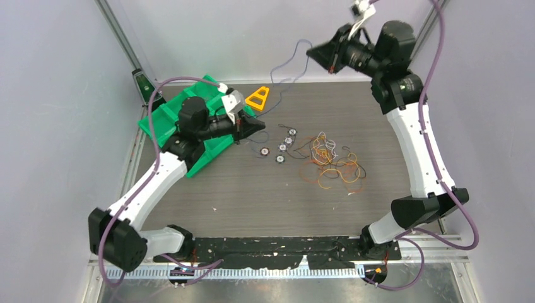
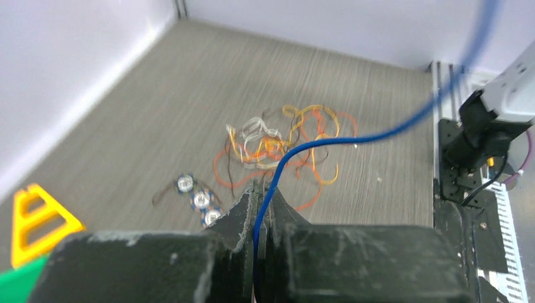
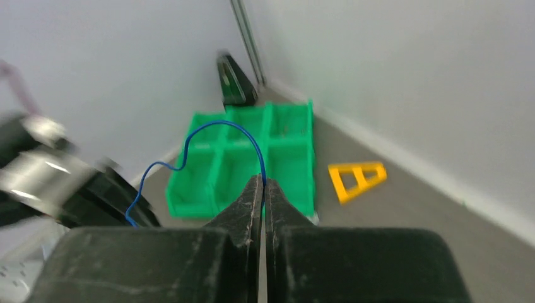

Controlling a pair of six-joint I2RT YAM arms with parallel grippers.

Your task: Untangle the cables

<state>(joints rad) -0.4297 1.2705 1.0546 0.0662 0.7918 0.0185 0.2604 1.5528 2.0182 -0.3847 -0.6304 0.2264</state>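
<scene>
Just off the green bin's (image 1: 161, 120) right edge, the left gripper (image 1: 260, 128) has its jaws clamped on one end of the blue cable (image 2: 328, 143). The cable's long axis climbs rightward, away from the bin, to the raised right gripper (image 1: 310, 52), whose jaws pinch its other end. The other cables (image 1: 331, 161) lie tangled on the worktop (image 1: 252, 202), right of the bin.

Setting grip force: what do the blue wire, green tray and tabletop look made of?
The blue wire looks plastic-insulated and smooth; it bends in loose curves. The green tray is probably rigid plastic, moulded or printed: uniform colour, straight dividers. The tabletop looks like grey wood-grain laminate with a matte finish: fine streaks, no glare.
</scene>
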